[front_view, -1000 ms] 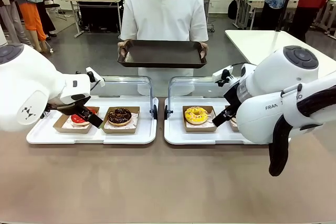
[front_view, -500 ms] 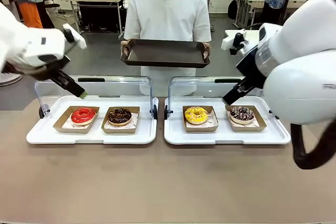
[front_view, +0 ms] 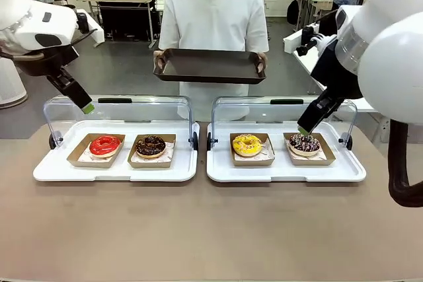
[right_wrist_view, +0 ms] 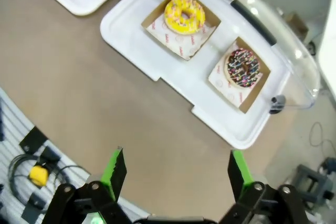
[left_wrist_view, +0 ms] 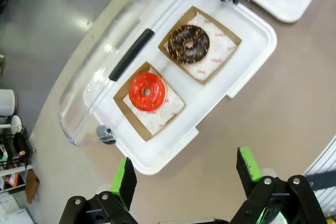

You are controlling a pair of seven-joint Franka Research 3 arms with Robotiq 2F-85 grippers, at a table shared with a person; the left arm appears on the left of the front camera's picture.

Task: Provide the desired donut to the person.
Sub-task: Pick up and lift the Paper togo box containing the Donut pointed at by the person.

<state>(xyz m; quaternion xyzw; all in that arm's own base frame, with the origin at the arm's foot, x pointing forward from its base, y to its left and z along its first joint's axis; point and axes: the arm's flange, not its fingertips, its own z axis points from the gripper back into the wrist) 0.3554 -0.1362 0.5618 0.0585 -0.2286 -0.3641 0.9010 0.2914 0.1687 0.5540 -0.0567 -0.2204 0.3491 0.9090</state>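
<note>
Four donuts lie in paper boats on two white trays: a red one [front_view: 104,144] and a chocolate one [front_view: 151,145] on the left, a yellow one [front_view: 247,144] and a dark sprinkled one [front_view: 305,142] on the right. The person [front_view: 213,18] stands at the far side and holds out a dark tray [front_view: 209,66] with both hands. My left gripper [front_view: 80,100] hangs open above the left tray's far left corner; in the left wrist view the left gripper [left_wrist_view: 185,161] looks down on the red donut [left_wrist_view: 147,91]. My right gripper [front_view: 309,123] is open, high over the sprinkled donut [right_wrist_view: 242,67].
Each white tray [front_view: 46,171] has a clear hinged lid [front_view: 119,109] standing open at its back edge. The brown tabletop [front_view: 211,229] lies bare in front of the trays. Other tables and people show far behind.
Both arms have risen from low over the trays. The left gripper went up and left, the right up and right. All four donuts lie uncovered where they were.
</note>
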